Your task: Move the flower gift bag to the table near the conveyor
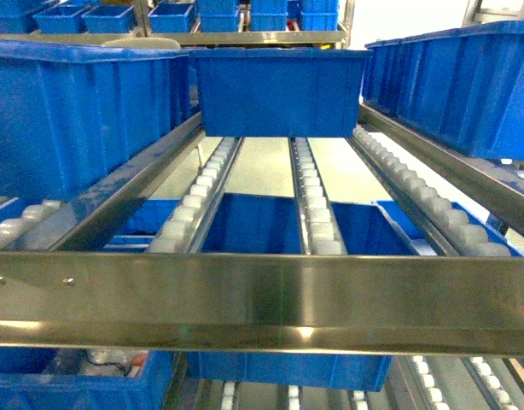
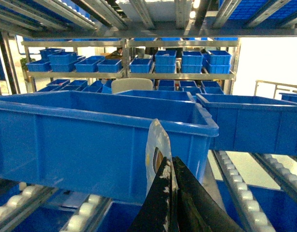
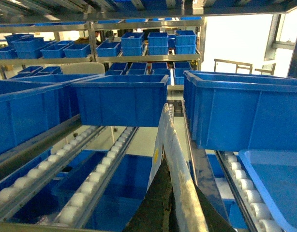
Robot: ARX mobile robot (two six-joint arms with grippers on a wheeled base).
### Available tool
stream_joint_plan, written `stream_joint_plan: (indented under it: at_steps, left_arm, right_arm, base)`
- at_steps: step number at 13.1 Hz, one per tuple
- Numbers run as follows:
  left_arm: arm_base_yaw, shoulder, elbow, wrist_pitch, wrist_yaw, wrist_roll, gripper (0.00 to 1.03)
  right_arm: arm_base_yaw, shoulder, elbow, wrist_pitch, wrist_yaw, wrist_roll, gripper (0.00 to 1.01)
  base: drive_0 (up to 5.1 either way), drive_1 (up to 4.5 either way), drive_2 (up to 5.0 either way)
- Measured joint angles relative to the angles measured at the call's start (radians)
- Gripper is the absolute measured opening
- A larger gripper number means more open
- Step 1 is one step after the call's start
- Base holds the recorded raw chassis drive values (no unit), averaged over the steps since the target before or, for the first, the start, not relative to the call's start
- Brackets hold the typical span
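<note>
**Both wrists at the conveyor, each with a thin white sheet edge at the fingers; table not in view**

Left gripper [image 2: 173, 203]: dark fingers [image 2: 160, 205] pressed close together, pinching the lower edge of a thin white sheet [image 2: 155, 150] with a cut-out hole, probably the handle end of the flower gift bag. Seen edge-on; long axis near upright, top leaning slightly left, toward the front blue bin [image 2: 90, 140].

Right gripper [image 3: 173, 203]: fingers [image 3: 158, 203] also drawn in on a white sheet edge [image 3: 170, 140], long axis upright, leaning back toward the conveyor [image 3: 81, 193] rollers. Cannot tell whether this is the same bag or a second one.

Head view: only steel rail [image 1: 262, 299], roller lanes and bins; no gripper, no bag, no table.

Risks, as judged:
- Grip is on a thin edge only; the sheet could slip or tear under a swing.
- The tall bag could catch a bin rim or rail when withdrawn.
</note>
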Motion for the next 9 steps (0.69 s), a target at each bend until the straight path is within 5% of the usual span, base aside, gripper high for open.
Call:
stream_joint_plan:
  at_steps: [9]
  left_arm:
    - [0.000, 0.000, 0.000, 0.000, 0.000, 0.000, 0.02]
  right_arm:
    - [0.000, 0.000, 0.000, 0.002, 0.000, 0.000, 0.02]
  base:
    - [-3.9, -0.56, 4.7]
